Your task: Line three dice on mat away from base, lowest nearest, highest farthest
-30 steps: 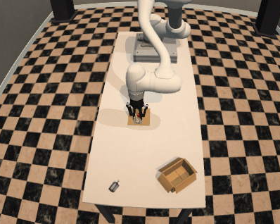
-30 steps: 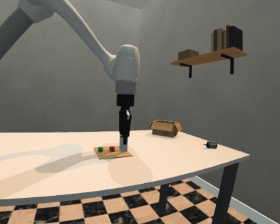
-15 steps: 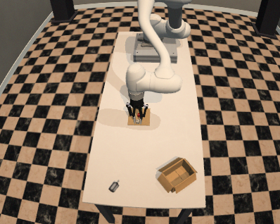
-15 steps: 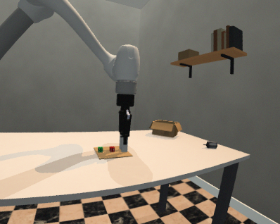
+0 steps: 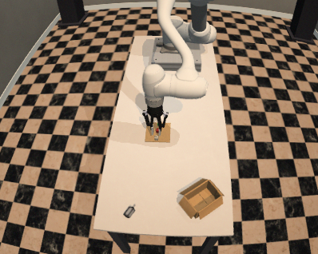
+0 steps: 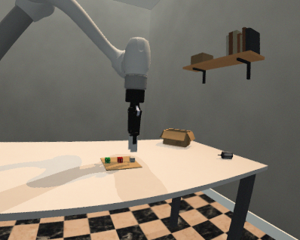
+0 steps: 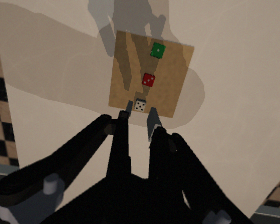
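With the white die (image 7: 140, 105) flat on the mat (image 7: 176, 92), farthest from me in line with the red die (image 7: 149, 80) and green die (image 7: 157, 50), I'd lift the slightly parted, empty gripper (image 7: 138, 113) straight up.

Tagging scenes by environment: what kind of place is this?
Probably a lab or workshop-style room: one arm bolted to a long white table, a checkered tile floor, and a wall shelf with books. A cardboard box sits on the table.

Top view: green die hidden under gripper (image 5: 157, 125). Pips on white die (image 7: 140, 105) too blurry to count. Upper part of arm cropped at top edge.
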Controlling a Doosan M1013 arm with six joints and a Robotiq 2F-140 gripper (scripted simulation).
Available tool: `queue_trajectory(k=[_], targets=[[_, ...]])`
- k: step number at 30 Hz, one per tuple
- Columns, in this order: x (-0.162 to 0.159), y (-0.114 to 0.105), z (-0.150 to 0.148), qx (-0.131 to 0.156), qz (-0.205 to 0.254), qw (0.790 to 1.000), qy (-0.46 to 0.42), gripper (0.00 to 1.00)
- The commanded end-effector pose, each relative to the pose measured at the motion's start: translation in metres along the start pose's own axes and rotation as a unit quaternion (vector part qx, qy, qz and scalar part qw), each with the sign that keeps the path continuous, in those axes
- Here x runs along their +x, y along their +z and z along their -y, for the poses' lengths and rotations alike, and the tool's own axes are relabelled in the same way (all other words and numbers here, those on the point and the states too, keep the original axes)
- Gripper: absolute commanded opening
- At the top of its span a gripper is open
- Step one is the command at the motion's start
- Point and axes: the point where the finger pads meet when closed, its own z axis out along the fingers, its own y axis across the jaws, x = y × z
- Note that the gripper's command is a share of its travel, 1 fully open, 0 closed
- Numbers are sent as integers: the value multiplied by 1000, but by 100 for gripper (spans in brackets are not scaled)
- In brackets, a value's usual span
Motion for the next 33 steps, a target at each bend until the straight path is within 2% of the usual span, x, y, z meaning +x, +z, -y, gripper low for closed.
queue_trajectory(k=[1, 5, 15, 16, 33], targets=[[-1, -16, 0, 0, 1, 1000, 0, 29], [0, -34, 0, 0, 1, 1000, 0, 29], [0, -46, 0, 0, 1, 1000, 0, 29], [0, -46, 0, 0, 1, 1000, 0, 100], [0, -46, 0, 0, 1, 1000, 0, 100]])
